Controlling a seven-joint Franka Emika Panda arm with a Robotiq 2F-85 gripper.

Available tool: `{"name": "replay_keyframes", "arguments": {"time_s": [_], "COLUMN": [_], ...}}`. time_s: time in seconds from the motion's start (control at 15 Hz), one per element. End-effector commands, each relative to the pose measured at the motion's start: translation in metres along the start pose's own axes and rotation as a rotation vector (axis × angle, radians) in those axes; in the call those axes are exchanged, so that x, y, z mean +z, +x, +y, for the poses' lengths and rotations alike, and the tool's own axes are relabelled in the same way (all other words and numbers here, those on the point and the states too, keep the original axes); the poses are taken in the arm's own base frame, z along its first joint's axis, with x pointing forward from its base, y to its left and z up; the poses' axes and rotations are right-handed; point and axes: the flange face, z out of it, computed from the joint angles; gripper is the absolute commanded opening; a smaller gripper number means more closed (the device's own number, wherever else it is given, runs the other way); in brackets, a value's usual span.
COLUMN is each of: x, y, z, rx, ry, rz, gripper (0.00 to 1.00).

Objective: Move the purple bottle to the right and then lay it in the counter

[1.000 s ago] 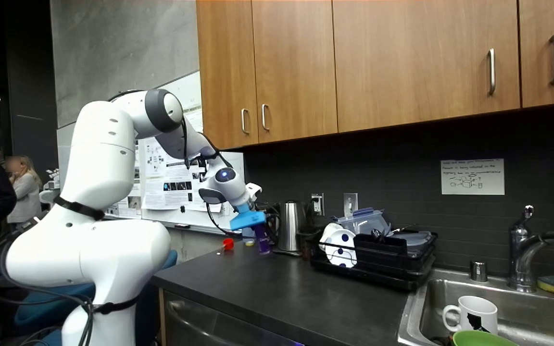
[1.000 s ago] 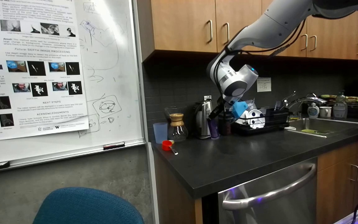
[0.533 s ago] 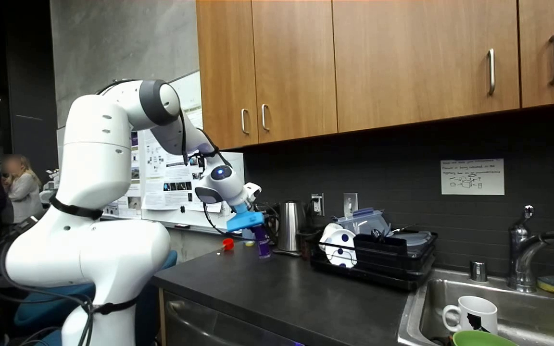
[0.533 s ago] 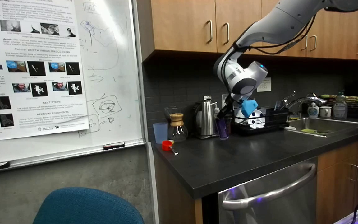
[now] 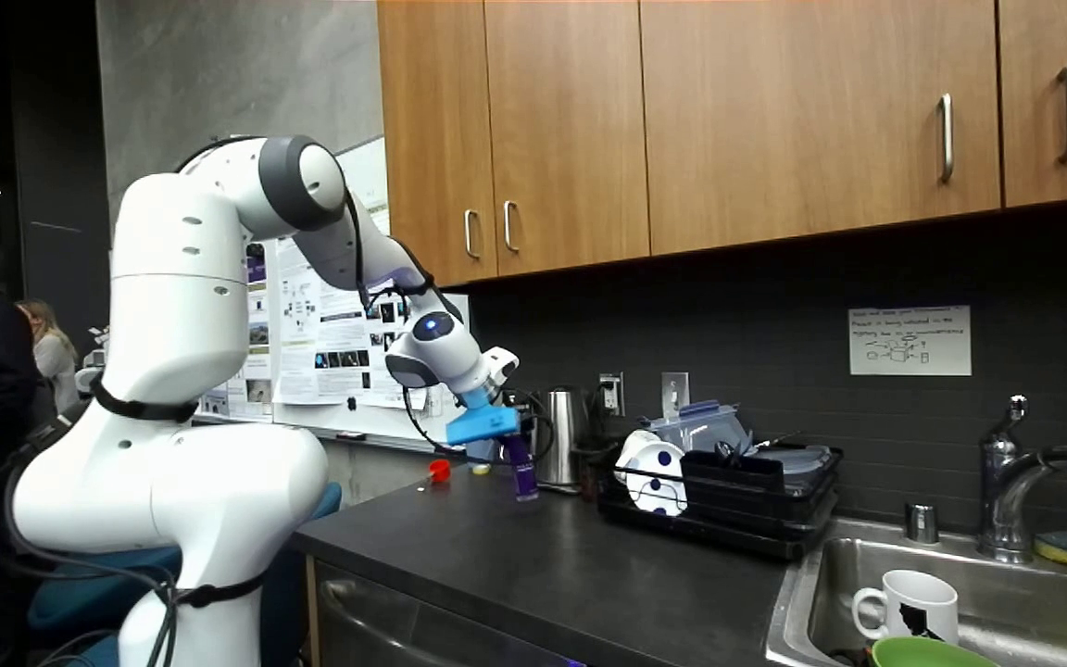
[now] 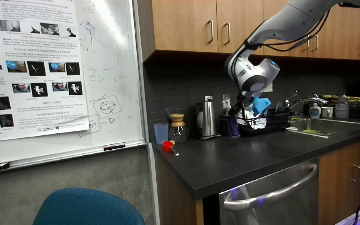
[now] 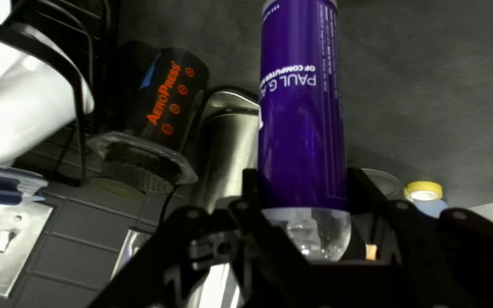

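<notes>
Purple bottle (image 7: pixel 302 128) is sitting snugly in the gripper (image 7: pixel 303 188), which is clasping it on both sides close to its clear end, with the printed body stretching out beyond. In both exterior views it is leaning, nearer upright than flat, its free end aiming down at the dark surface (image 6: pixel 198 165); whether that end is touching or floating just over it, the pictures are not settling. In an exterior view it is showing between the steel kettle (image 6: pixel 208 122) and the black dish rack (image 6: pixel 277 120), well apart from the red scoop (image 6: pixel 167 146) on the left.

Picking up is looking finished, since the hold is appearing even on both sides. The move to the right is probably under way and possibly nearing its end; the task is not saying how far is enough, so calling it complete would be guessing. Setting the bottle down is clearly waiting: it is still held in the gripper. What is remaining, judging from here, is likely turning the bottle upright, lowering it onto the surface short of the rack, letting go and drawing the gripper away.
</notes>
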Motion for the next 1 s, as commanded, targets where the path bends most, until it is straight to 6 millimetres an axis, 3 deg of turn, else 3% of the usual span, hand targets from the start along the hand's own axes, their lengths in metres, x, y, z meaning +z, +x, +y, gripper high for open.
{"name": "replay_keyframes", "arguments": {"time_s": [0.0,0.33,0.6,0.67,0.73,0.93], "x": [-0.017,-0.022,-0.029,-0.016,-0.013,-0.011], "y": [-0.001,-0.006,-0.004,-0.008,-0.011,-0.032], "z": [0.023,0.044,0.044,0.062,0.067,0.061], "rx": [0.14,0.366,0.464,0.476,0.469,0.459], "ry": [-0.039,-0.176,-0.253,-0.254,-0.27,-0.294], "rz": [0.018,-0.015,-0.018,-0.019,-0.027,-0.08], "gripper": [0.27,0.27,0.27,0.27,0.27,0.27]}}
